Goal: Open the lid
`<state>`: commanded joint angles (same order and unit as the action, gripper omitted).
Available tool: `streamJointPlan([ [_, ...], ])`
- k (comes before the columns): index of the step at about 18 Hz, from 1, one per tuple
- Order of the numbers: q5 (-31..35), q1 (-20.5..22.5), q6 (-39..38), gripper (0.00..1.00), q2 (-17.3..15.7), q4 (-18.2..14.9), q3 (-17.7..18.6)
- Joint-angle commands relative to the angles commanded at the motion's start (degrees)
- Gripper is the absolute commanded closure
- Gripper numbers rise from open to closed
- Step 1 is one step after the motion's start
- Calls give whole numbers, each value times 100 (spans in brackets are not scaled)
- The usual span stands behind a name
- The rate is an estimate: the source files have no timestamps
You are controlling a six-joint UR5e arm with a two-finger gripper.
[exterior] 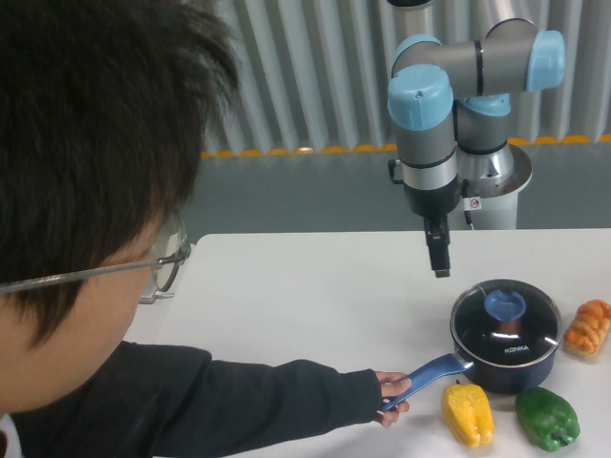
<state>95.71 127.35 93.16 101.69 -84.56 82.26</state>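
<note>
Lid [506,319] sat closed on the saucepan [504,358], blue knob [503,305] at centre. Gripper [440,272] hung above the lid, offset toward its left rim, not touching. Fingers appeared together; state uncertain. Knob lay down-right of the gripper.
</note>
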Motion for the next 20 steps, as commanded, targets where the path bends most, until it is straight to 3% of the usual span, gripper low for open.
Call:
streamJointPlan([
  [2,35,123,115,0,61,220,9],
  [20,123,475,291,0,518,475,0],
])
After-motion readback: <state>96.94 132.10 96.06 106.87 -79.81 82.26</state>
